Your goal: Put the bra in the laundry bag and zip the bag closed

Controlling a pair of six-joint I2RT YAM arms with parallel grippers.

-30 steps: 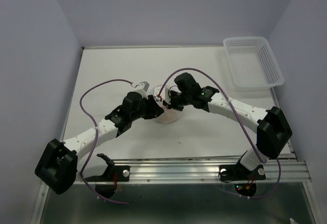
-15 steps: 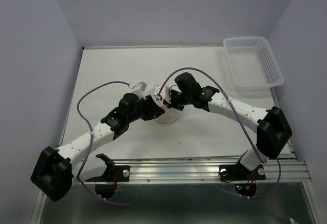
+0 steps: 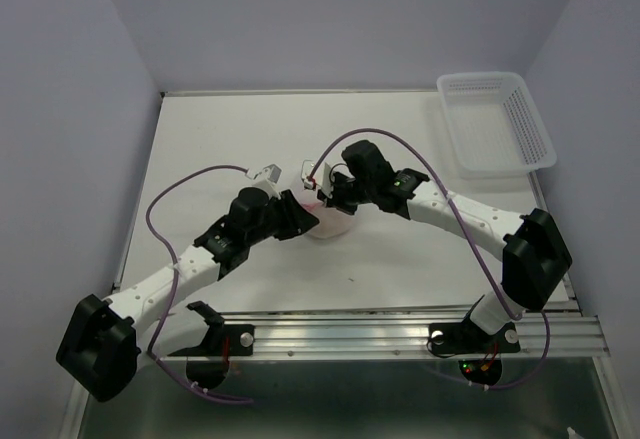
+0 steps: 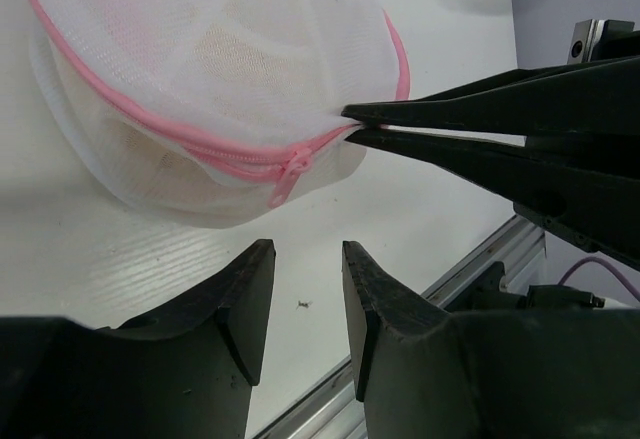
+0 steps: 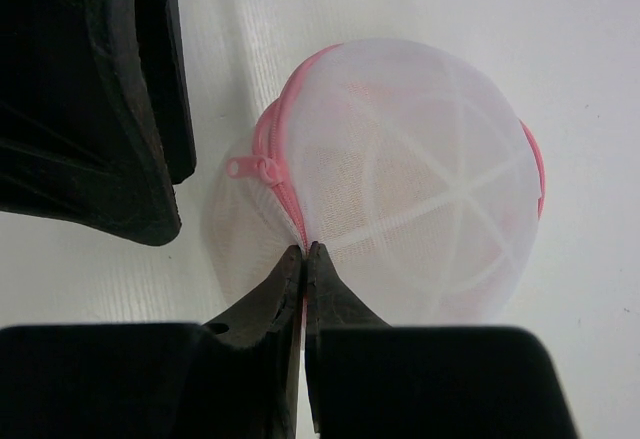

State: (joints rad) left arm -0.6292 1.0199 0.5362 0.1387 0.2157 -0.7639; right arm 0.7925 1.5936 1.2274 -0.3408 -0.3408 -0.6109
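Observation:
The laundry bag point(image 3: 327, 221) is a round white mesh pod with a pink zipper, lying mid-table between both arms. It fills the left wrist view point(image 4: 200, 69) and the right wrist view point(image 5: 410, 179). The tan-peach bra point(image 5: 385, 174) shows faintly through the mesh, inside the bag. My right gripper point(image 5: 304, 249) is shut on the bag's pink zipper rim. The pink zipper pull point(image 4: 288, 171) hangs free, also seen in the right wrist view point(image 5: 250, 167). My left gripper point(image 4: 308, 259) is open and empty, just below the pull, not touching it.
A white plastic lattice basket point(image 3: 495, 122) stands at the back right corner. A metal rail point(image 3: 400, 334) runs along the table's near edge. Purple cables loop over both arms.
My left arm has shifted left and drawn back slightly from the bag. My right gripper stays pinched on the bag's rim.

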